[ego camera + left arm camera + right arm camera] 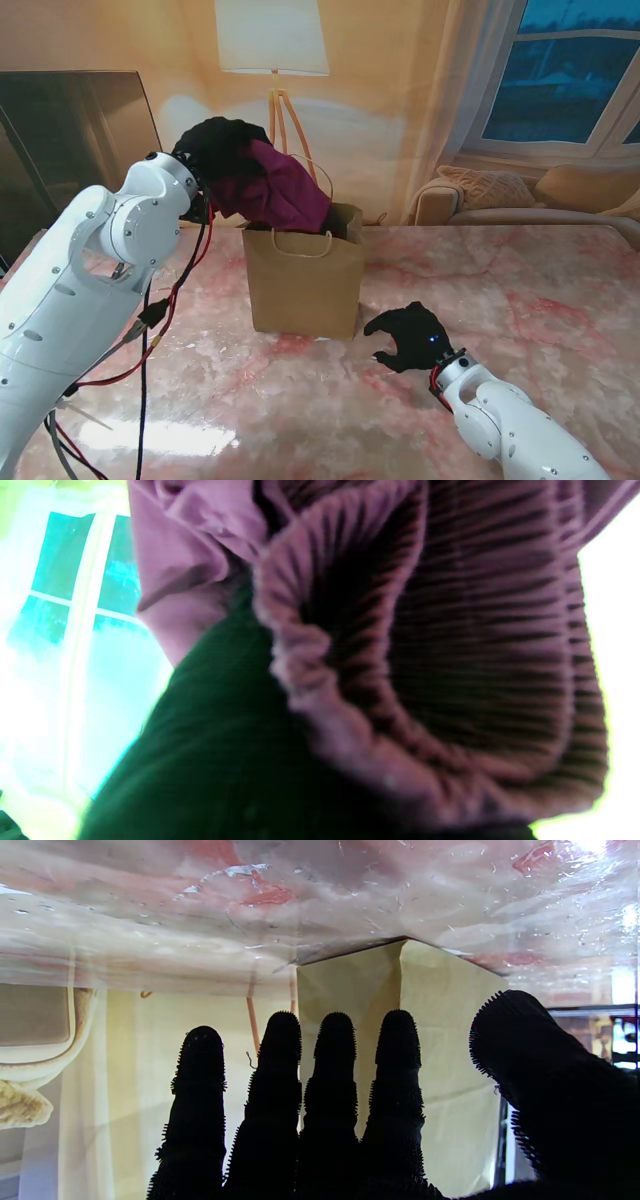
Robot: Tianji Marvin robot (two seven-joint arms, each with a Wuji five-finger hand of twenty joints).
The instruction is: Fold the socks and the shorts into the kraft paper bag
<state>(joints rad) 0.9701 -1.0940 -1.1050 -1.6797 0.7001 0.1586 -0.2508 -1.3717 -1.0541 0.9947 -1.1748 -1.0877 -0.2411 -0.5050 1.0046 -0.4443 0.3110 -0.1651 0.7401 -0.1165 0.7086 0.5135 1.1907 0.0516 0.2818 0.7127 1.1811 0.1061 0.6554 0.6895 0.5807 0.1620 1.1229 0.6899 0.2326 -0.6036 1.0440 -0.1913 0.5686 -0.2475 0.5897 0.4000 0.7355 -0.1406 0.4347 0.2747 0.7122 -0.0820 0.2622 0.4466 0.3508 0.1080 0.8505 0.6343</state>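
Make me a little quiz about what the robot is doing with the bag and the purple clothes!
1. True or false: the left hand holds the maroon shorts over the kraft paper bag.
2. Where is the right hand? A) inside the bag B) low over the table, to the right of the bag C) on the lamp
3. Fill in: the right hand's fingers are spread and hold ____.

Key: 1 true; 2 B; 3 nothing.
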